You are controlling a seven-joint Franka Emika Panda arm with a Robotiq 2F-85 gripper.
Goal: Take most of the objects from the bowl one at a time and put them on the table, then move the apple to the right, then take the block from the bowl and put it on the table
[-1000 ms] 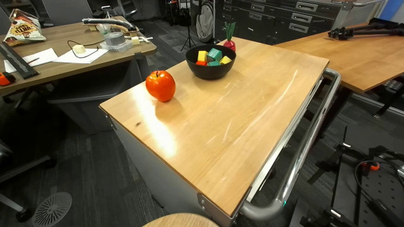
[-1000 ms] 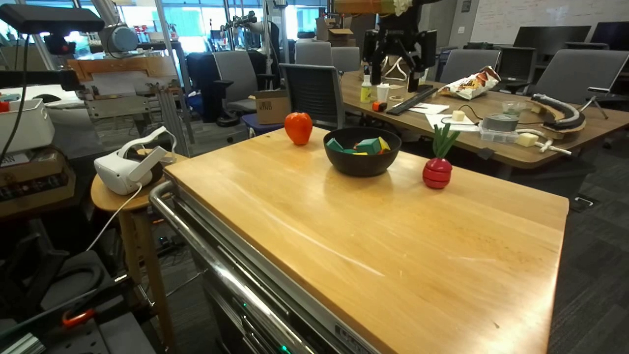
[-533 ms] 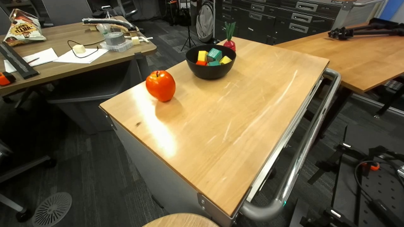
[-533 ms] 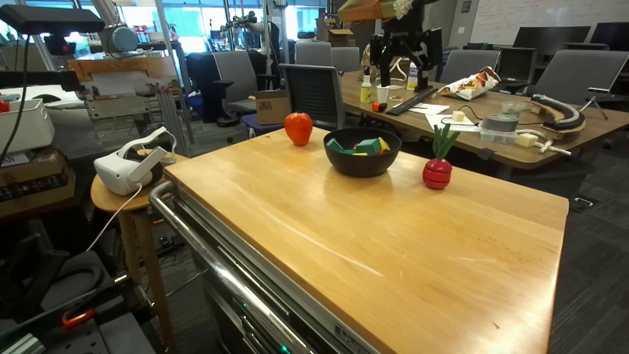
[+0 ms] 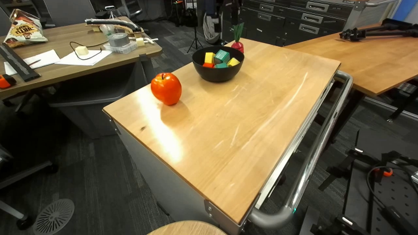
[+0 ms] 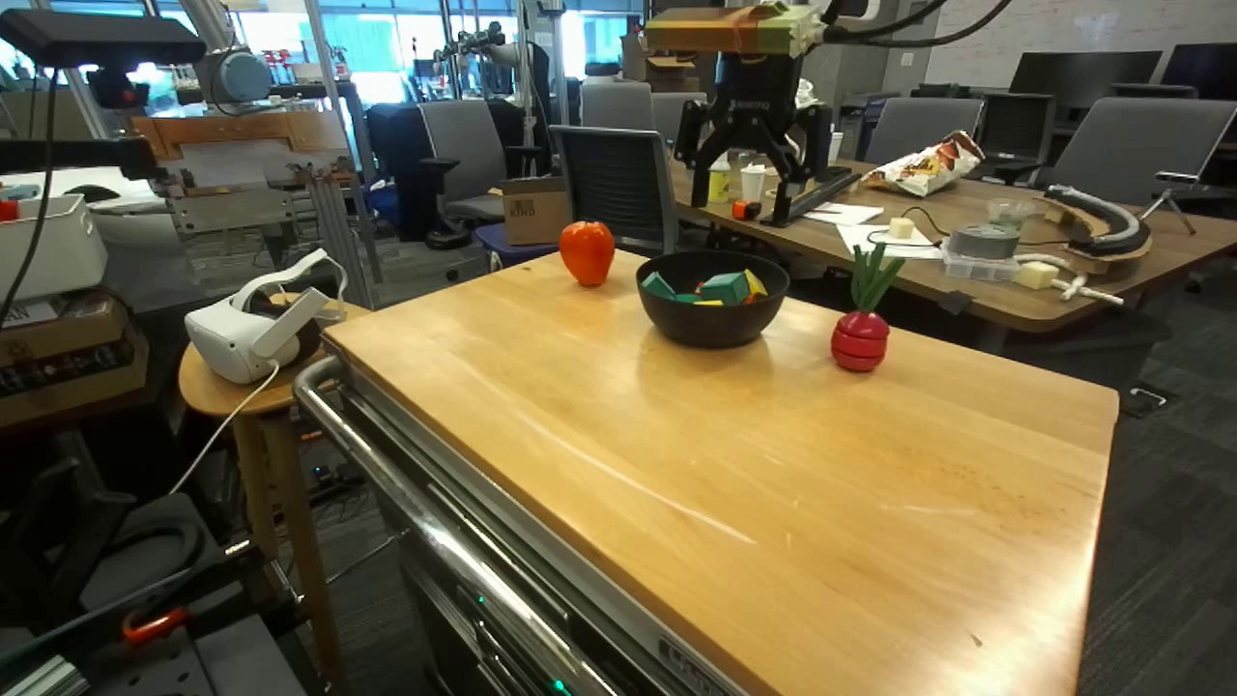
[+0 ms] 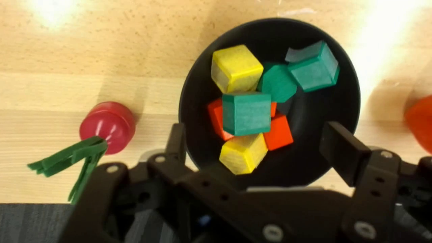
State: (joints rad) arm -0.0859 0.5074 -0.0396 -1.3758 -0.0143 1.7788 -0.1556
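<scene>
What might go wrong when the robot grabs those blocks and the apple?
In the wrist view, the open jaws overlap the bowl, so they might bump its rim. The top green block lies over red blocks, which might tumble when it's lifted. The round apple stands near the edge of the table; a nudge could roll it off.

Over to the table [image 5: 209, 130]: shines in light wood, scratched in places, and wears a metal rail [image 5: 314, 153] along one edge. Carries three things near the opposite edge, all apart. Has the apple [image 5: 166, 88] nearest a corner, then the round black bowl [image 5: 217, 75] mid-row, then, upright, a green-leaved red radish [image 6: 860, 342].
</scene>
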